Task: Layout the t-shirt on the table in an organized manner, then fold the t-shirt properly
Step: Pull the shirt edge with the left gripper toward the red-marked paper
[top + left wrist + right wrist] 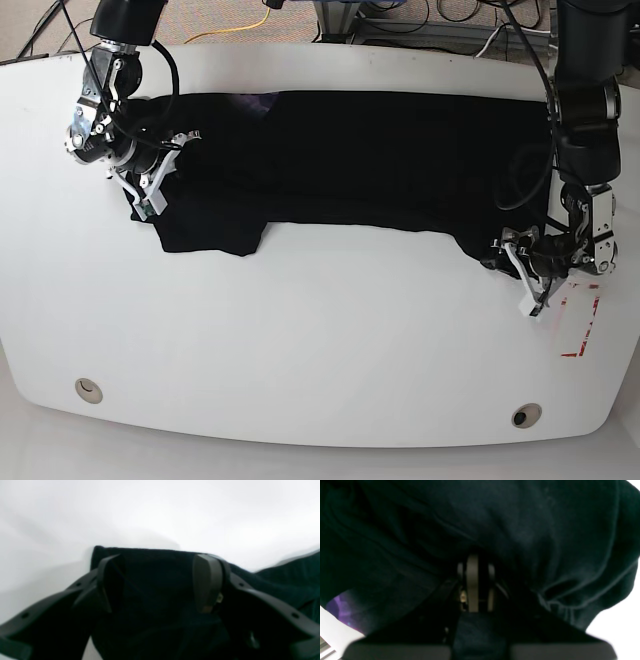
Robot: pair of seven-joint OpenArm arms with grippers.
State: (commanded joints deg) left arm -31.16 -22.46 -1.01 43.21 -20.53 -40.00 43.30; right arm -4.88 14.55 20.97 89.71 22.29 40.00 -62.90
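I am spreading the black t-shirt lengthwise across the far half of the white counter, my left claw gaping over a sleeve edge, my right claw clamping cloth; bare counter is lying open nearer the front edge.

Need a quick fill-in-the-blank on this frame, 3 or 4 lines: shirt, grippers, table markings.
1. The t-shirt lying on the table is ____ in colour.
2. In its own wrist view, the right gripper has its jaws ____ on the cloth.
3. The left gripper has its jaws ____, with cloth lying between them.
4. The tape mark near the left gripper is ____ in colour.

Missing words: black; shut; open; red
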